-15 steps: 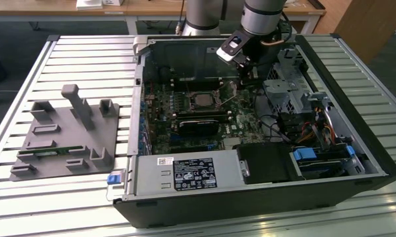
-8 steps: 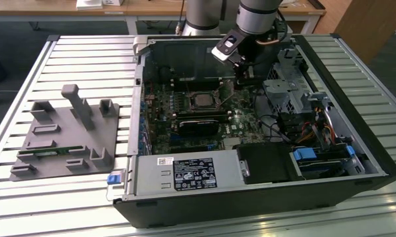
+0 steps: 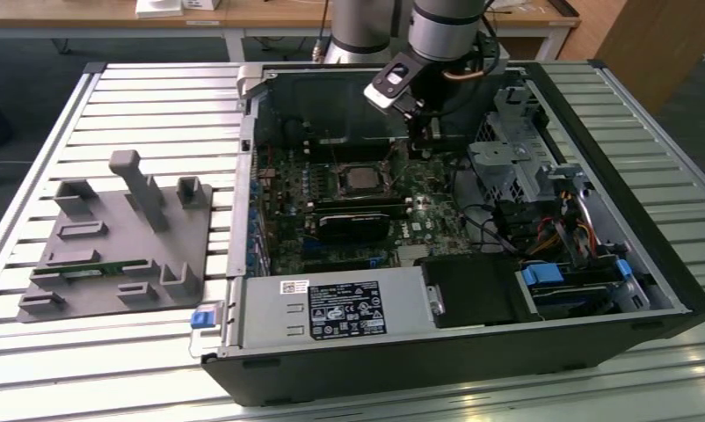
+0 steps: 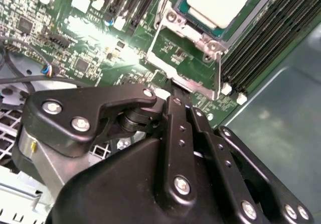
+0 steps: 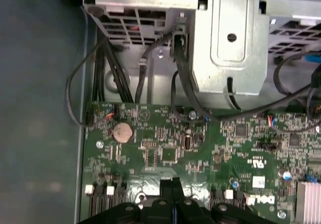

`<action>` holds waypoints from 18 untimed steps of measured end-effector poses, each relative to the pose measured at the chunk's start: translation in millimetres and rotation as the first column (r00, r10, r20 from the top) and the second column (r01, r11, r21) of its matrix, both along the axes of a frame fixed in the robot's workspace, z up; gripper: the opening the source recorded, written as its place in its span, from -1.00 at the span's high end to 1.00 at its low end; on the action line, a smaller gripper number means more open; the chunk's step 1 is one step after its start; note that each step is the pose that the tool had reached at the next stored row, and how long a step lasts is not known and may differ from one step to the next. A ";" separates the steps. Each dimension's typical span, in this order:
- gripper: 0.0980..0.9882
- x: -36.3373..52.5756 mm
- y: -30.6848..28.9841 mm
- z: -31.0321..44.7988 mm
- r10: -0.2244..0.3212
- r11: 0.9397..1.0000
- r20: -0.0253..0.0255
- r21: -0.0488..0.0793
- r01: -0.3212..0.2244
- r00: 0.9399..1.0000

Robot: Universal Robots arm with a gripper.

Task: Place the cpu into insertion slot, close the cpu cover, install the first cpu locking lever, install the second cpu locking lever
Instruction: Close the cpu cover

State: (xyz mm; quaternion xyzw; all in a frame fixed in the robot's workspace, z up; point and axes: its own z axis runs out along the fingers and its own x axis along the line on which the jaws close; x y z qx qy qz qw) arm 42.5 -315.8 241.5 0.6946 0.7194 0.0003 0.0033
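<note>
The cpu (image 3: pixel 361 179) lies flat in the insertion slot (image 3: pixel 342 167) on the green board inside the open computer case; its pale top (image 4: pixel 220 3) shows close up in the second wrist view. The silvery cpu cover (image 4: pixel 193 35) lies down around it as a frame. My gripper (image 3: pixel 419 148) hangs low over the board just to the exterior view's right of the socket. Its black fingers (image 4: pixel 176 108) are pressed together, the tips beside the cover's metal edge, nothing visible between them. In the first wrist view the shut gripper (image 5: pixel 172 185) points at the board.
Long black memory slots (image 4: pixel 261 48) flank the socket. A black card (image 3: pixel 355 220) lies in front of it. A metal drive cage (image 3: pixel 511 163) and cables (image 3: pixel 541 233) crowd the exterior view's right. A grey fixture (image 3: pixel 118 237) stands on the slatted table outside the case.
</note>
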 end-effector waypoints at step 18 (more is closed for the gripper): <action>0.98 -13.7 0.1 0.0 0.000 1.000 0.000 0.000 0.000 1.000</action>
